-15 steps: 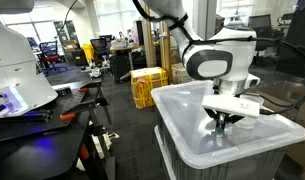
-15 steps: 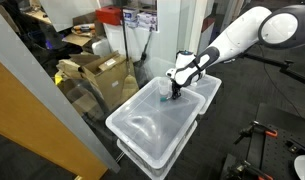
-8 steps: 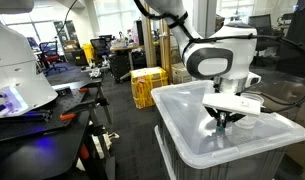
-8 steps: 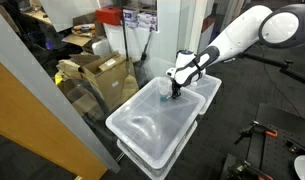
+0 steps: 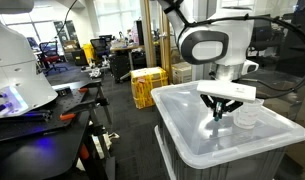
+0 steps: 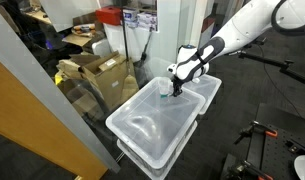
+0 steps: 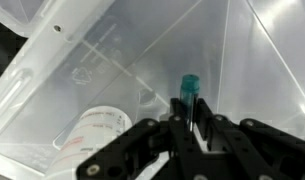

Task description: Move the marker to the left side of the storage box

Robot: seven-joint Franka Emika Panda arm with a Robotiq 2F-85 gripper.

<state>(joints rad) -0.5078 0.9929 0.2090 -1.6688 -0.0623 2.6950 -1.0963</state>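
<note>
Thin teal-green marker (image 7: 189,85) is pinched upright in the black two-finger gripper (image 7: 190,108), over the recessed lid of the big translucent whitish storage box (image 5: 187,138). The white arm comes down from above, with the wrist pointing straight down. A clear plastic cup (image 5: 248,117) sits on the lid nearby, and there's a yellow slatted crate (image 5: 145,86) on the office floor behind.

Storage box (image 5: 187,145) at lower right of frame in an exterior view. Pincer (image 5: 219,112) over lid's near part, marker (image 5: 218,114) gripped between its fingers, above lid. Plastic cup (image 5: 248,118) on lid, just right of pincer. Slatted crate (image 5: 147,87) behind box, frame centre. Bench (image 5: 52,125) at left. Wrist view: cup lower left of marker.
</note>
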